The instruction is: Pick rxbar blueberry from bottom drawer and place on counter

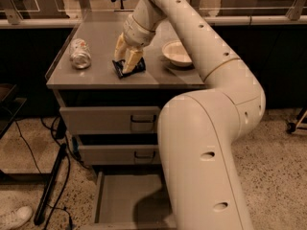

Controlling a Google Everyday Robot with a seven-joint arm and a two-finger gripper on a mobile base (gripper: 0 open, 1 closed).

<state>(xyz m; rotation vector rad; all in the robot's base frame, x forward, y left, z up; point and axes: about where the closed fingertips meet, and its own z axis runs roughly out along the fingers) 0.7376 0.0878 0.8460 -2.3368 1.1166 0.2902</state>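
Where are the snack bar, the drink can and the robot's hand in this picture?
Snack bar [138, 67]: camera view, its right end, on the counter [96, 78].
Drink can [80, 53]: camera view, its side, lying down.
Hand [124, 63]: camera view, its lower end, right over the bar.
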